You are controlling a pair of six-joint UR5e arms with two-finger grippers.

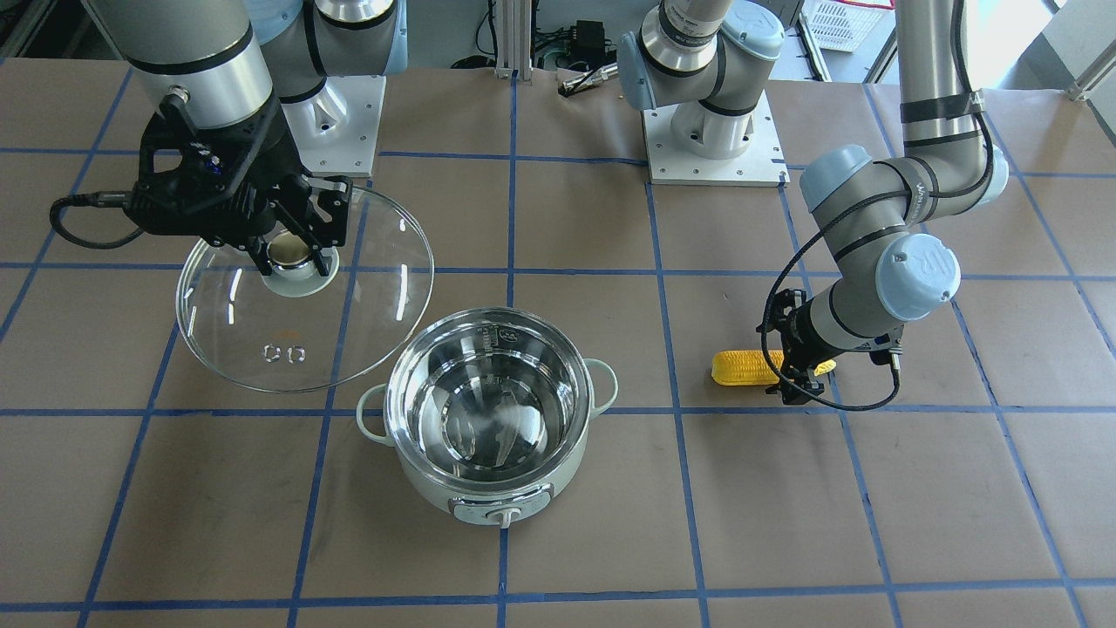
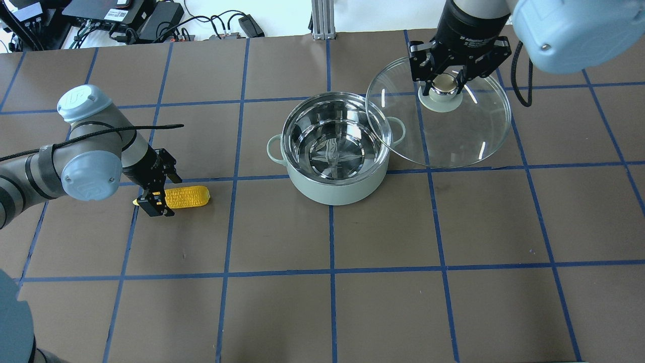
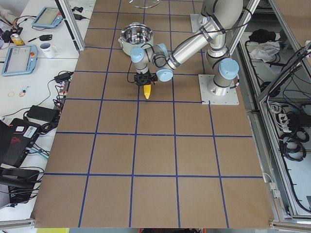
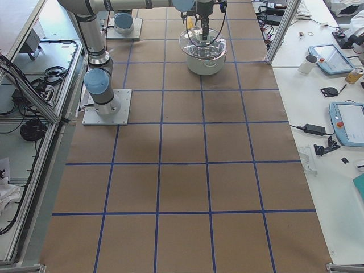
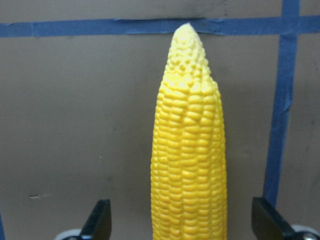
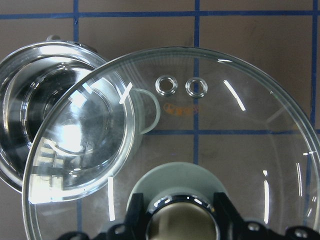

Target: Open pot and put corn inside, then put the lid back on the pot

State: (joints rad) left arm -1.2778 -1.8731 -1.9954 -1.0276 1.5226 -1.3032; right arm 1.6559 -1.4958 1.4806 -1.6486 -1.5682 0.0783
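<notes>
Brown paper table taped into blue squares, and right in the middle sits the pot, mint green, wide open, its steel inside shining and bare. Next to it the lid is up off the table and tilted, one edge overlapping the pot's rim in the overhead view. The right gripper is clenched on its knob. Over on the far side, well apart from the pot, the corn lies flat on the paper. The left gripper is down over the corn's middle, spread wide. Its fingers stand either side of the cob with clear gaps, so there's no grip. Two little vent rings glint in the glass.
</notes>
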